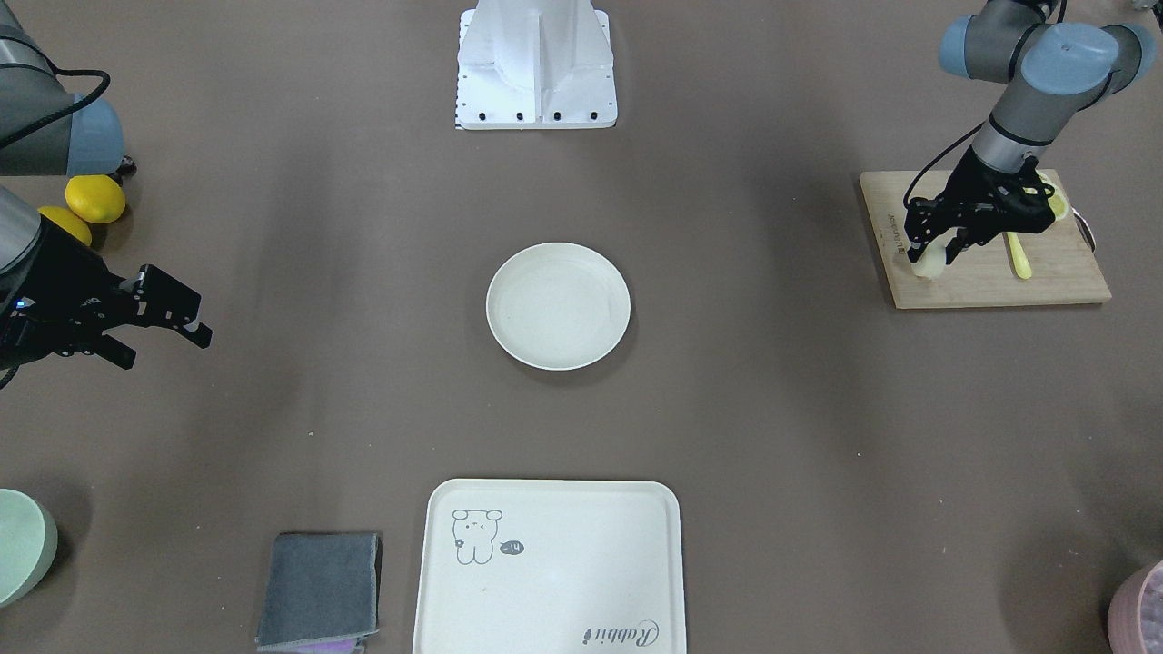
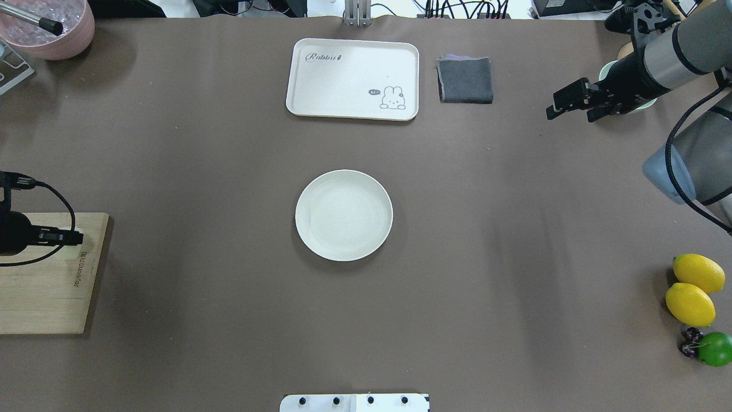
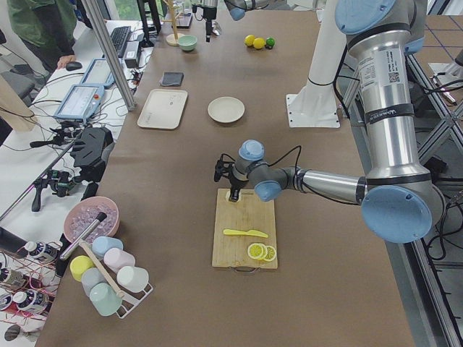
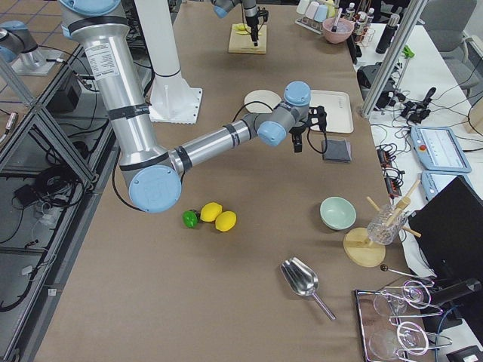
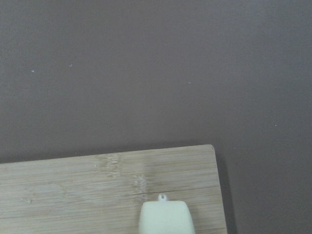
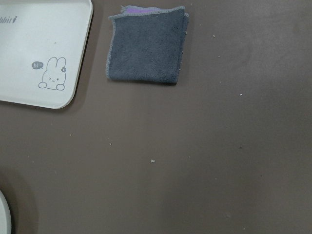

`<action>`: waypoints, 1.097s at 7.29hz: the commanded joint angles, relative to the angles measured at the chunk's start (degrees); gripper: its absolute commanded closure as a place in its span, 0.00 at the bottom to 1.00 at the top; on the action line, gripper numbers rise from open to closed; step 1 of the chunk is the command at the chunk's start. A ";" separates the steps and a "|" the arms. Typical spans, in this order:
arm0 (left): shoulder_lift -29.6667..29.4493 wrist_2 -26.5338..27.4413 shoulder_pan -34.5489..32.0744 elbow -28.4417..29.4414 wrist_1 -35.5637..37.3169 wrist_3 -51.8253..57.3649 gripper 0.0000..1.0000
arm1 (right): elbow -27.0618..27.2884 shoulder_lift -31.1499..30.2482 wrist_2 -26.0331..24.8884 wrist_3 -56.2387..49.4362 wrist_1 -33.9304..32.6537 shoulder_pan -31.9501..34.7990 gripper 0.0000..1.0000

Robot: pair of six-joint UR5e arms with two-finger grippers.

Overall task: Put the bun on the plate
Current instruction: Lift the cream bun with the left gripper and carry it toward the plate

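Observation:
The pale cream bun (image 1: 928, 267) rests on the near corner of a wooden cutting board (image 1: 990, 282). My left gripper (image 1: 931, 257) points down over it, with a finger on either side, closing on it. In the left wrist view the bun (image 5: 165, 218) shows at the bottom edge, on the board (image 5: 73, 190). The round cream plate (image 1: 558, 305) (image 2: 343, 215) lies empty at the table's middle, far from the bun. My right gripper (image 1: 168, 350) (image 2: 569, 117) hovers open and empty over bare table on the other side.
A yellow knife (image 1: 1018, 254) and lemon slices (image 1: 1057, 204) share the board. The rabbit tray (image 2: 353, 79) and a grey cloth (image 2: 465, 80) lie beyond the plate. Two lemons (image 2: 692, 286) and a lime (image 2: 715, 348) sit at the right edge. A green bowl (image 1: 18, 545) and a pink bowl (image 2: 51, 28) stand in the corners.

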 commanded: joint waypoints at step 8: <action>-27.26 -4.28 -4.75 -4.79 32.23 -0.96 0.79 | 0.30 -6.46 1.19 -15.62 -7.34 9.16 0.00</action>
